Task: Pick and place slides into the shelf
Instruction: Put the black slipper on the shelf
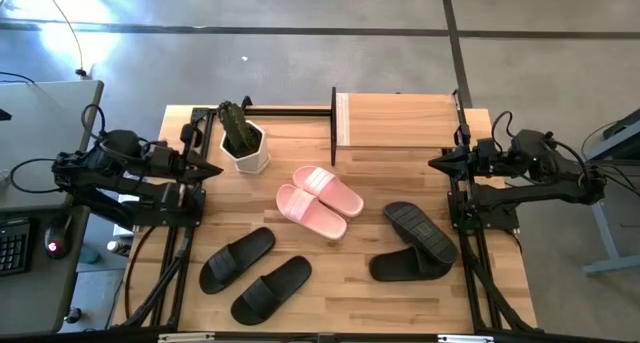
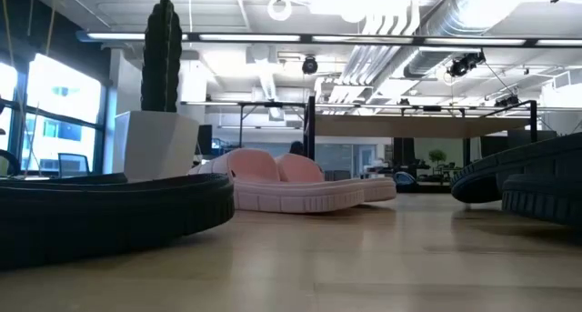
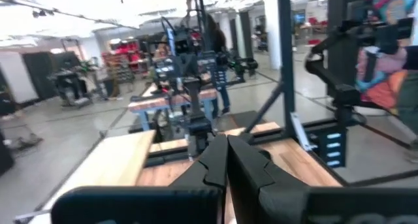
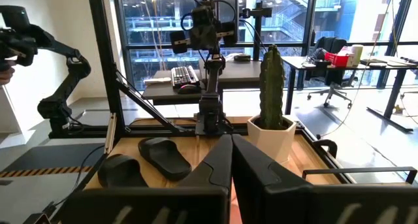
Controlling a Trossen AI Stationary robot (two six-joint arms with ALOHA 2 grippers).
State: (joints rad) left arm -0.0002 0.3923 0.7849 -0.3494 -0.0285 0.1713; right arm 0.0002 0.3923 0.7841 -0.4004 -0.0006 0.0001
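Note:
Several slides lie on the wooden table. Two pink ones [image 1: 318,200] sit in the middle, overlapping. Two black ones [image 1: 255,272] lie at the near left. Two more black ones [image 1: 414,243] lie at the near right, one leaning across the other. The shelf [image 1: 398,120] stands at the far edge, right of centre, its wooden top board showing. My left gripper [image 1: 216,170] is shut and hangs level over the table's left edge. My right gripper [image 1: 434,163] is shut and hangs level over the right edge. Both are raised and hold nothing.
A white hexagonal pot with a cactus [image 1: 241,138] stands at the far left, beside the shelf's black frame [image 1: 332,126]. Black arm mounts [image 1: 170,273] [image 1: 480,273] run along both table sides. Bare wood [image 1: 345,283] lies between the black pairs.

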